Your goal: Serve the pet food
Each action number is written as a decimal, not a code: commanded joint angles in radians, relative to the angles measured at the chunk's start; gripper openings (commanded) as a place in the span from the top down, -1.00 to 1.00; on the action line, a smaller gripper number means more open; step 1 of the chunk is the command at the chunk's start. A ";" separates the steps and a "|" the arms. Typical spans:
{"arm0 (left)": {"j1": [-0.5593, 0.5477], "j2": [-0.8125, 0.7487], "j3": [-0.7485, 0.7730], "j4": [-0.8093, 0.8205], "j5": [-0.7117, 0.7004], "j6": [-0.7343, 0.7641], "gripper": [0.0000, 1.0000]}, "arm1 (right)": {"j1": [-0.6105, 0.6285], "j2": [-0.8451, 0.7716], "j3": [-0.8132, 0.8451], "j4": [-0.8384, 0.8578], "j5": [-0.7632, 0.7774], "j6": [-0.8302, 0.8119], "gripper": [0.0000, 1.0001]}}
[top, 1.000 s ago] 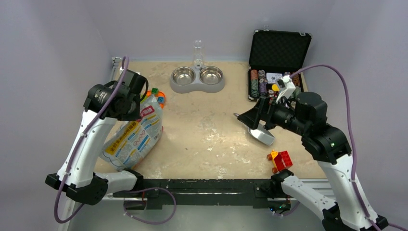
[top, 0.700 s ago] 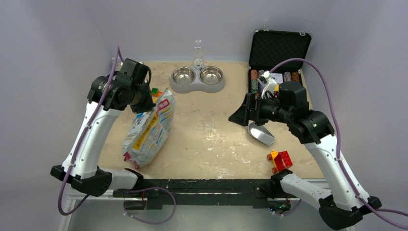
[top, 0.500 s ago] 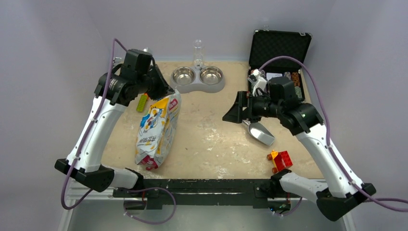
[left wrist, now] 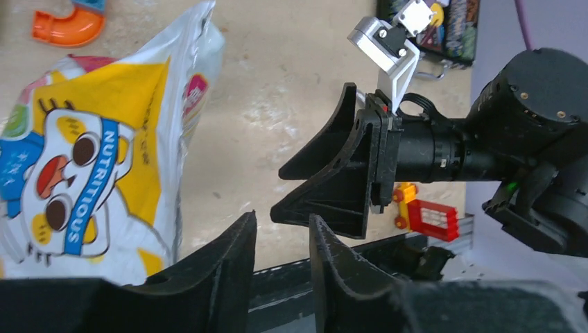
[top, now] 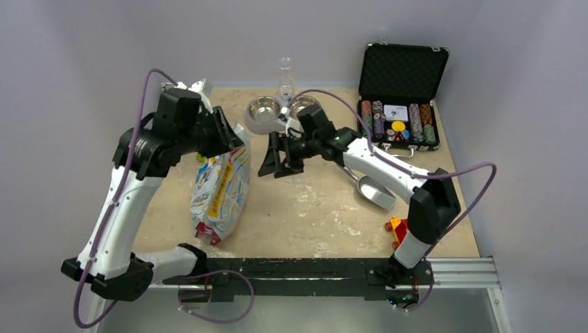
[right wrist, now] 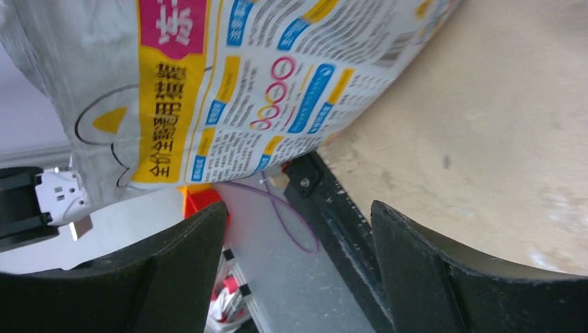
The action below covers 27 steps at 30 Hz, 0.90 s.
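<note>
Altogether one bag (top: 222,184), two bowls (top: 264,109).

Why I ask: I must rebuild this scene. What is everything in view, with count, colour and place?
food bag: 1, white, yellow, pink, left of centre.
double bowl: 1, grey with two steel cups, back centre.
bottle: 1, clear, behind the double bowl.
case: 1, black, open, back right.
chips: several stacks, mixed colours, in the case.
scoop: 1, silver, right of centre.
toy blocks: one cluster, red and yellow, near right edge.
curved toy: 1, orange, beyond the bag.
table: 1, beige, below all.
left tool: 1, black, open, by the bag's top.
right tool: 1, black, open, right of the bag.
</note>
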 commanded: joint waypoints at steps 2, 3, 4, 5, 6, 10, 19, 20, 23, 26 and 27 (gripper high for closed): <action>-0.001 -0.118 -0.037 -0.149 -0.099 0.185 0.33 | 0.088 -0.037 0.072 0.109 0.000 0.067 -0.54; -0.001 -0.139 -0.044 -0.157 -0.120 0.206 0.33 | 0.102 -0.053 0.056 0.141 0.034 0.081 -0.53; -0.001 -0.162 -0.053 -0.156 -0.162 0.211 0.31 | 0.110 -0.062 0.040 0.176 0.078 0.111 -0.52; -0.001 -0.179 -0.063 -0.145 -0.187 0.213 0.25 | 0.114 -0.065 0.037 0.199 0.115 0.150 -0.41; -0.001 -0.192 -0.073 -0.127 -0.197 0.217 0.19 | 0.115 -0.059 0.047 0.215 0.138 0.189 -0.31; 0.000 -0.135 -0.043 -0.108 -0.212 0.236 0.43 | 0.123 -0.001 0.166 0.201 0.172 0.257 -0.14; 0.001 -0.032 0.024 -0.129 -0.286 0.314 0.58 | 0.153 0.075 0.263 0.191 0.189 0.280 0.09; 0.001 -0.031 0.018 -0.121 -0.283 0.317 0.58 | 0.154 0.076 0.265 0.192 0.190 0.277 0.10; 0.000 -0.022 0.012 -0.125 -0.288 0.319 0.62 | 0.155 0.078 0.268 0.186 0.198 0.268 0.10; 0.000 -0.039 0.005 -0.122 -0.290 0.311 0.65 | 0.157 0.079 0.272 0.178 0.198 0.259 0.11; 0.000 -0.047 0.001 -0.119 -0.286 0.312 0.64 | 0.157 0.080 0.272 0.174 0.198 0.258 0.10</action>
